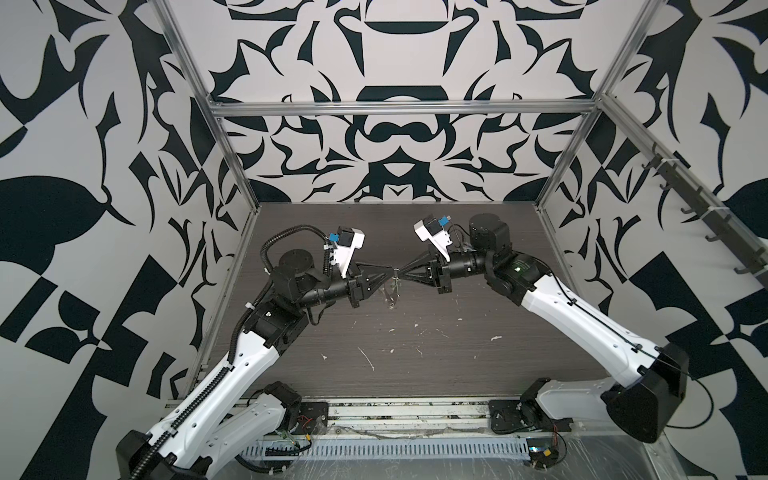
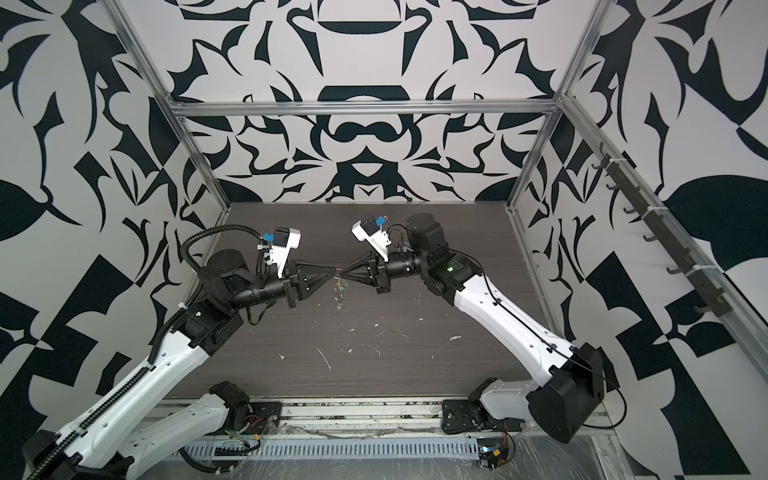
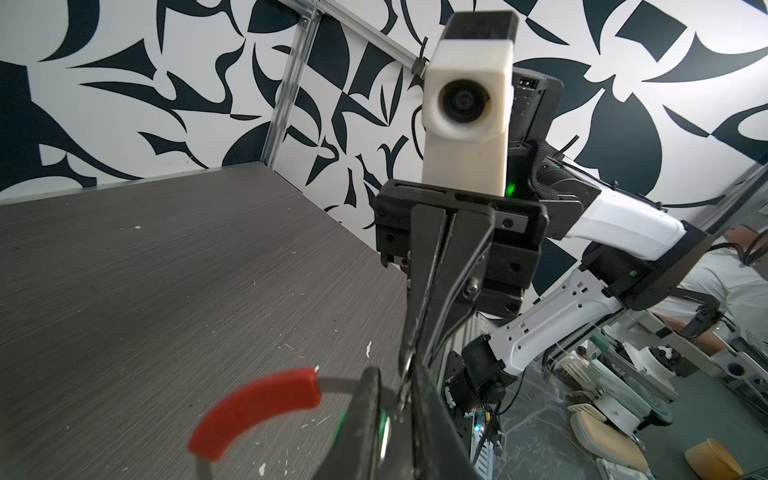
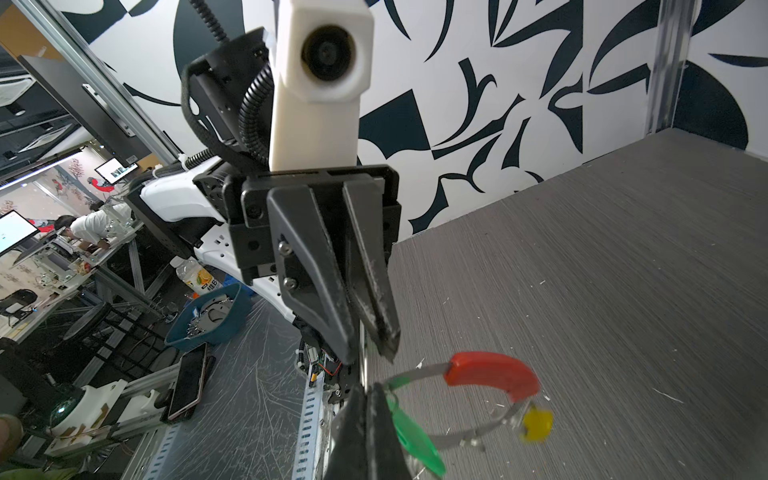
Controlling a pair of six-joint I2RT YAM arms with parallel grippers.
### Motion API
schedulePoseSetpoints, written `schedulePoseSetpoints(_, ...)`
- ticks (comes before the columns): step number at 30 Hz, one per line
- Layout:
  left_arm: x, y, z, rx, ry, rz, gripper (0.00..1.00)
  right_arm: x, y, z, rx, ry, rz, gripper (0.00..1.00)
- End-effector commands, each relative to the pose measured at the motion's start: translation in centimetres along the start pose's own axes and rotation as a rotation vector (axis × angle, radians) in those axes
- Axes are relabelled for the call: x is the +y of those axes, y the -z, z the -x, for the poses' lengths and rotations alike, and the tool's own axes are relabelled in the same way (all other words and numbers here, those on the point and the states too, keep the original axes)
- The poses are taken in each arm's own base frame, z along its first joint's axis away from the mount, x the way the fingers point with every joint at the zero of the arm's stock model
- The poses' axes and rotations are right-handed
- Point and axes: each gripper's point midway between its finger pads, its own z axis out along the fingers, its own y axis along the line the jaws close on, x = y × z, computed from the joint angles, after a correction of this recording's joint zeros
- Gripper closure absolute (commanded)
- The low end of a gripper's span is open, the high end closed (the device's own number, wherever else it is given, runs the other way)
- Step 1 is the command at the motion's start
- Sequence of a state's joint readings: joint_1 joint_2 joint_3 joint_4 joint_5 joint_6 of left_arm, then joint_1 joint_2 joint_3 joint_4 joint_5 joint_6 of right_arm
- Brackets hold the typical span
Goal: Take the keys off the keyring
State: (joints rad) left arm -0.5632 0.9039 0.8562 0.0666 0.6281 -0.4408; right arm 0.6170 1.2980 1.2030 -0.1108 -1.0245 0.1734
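The keyring (image 4: 469, 436), a thin grey wire loop with a red sleeve (image 4: 492, 372), hangs above the dark table (image 1: 457, 249). On it are a green key (image 4: 415, 440) and a yellow key (image 4: 537, 424). My right gripper (image 4: 368, 388) is shut on the loop where the green key hangs. My left gripper (image 4: 372, 353) meets it tip to tip, jaws narrowly apart, with the wire loop running between them. In both top views the two grippers (image 1: 392, 273) (image 1: 404, 273) touch noses mid-table, the keyring (image 1: 392, 293) dangling below. The red sleeve (image 3: 253, 411) shows beside my left fingers (image 3: 370, 415).
White flecks (image 1: 365, 357) lie scattered over the table. Aluminium frame posts (image 1: 237, 166) and patterned walls close in the back and both sides. A slotted cable tray (image 1: 374, 451) runs along the front edge, between the two arm bases.
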Motion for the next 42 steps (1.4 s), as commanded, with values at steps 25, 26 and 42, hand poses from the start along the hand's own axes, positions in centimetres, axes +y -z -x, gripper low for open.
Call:
schedulePoseSetpoints(25,0.2,1.1,1.4,-0.192,0.033,0.002,1.00,1.4,1.9,4.7,-0.220,0.133,-0.131,0.55)
schedulePoseSetpoints(26,0.1,1.4,1.7,-0.221,0.027,0.004,1.00,1.6,2.3,5.2,-0.254,0.143,-0.144,0.54)
schedulePoseSetpoints(42,-1.5,3.0,3.8,-0.356,-0.020,-0.036,1.00,1.8,1.7,6.0,-0.357,0.106,-0.165,0.47)
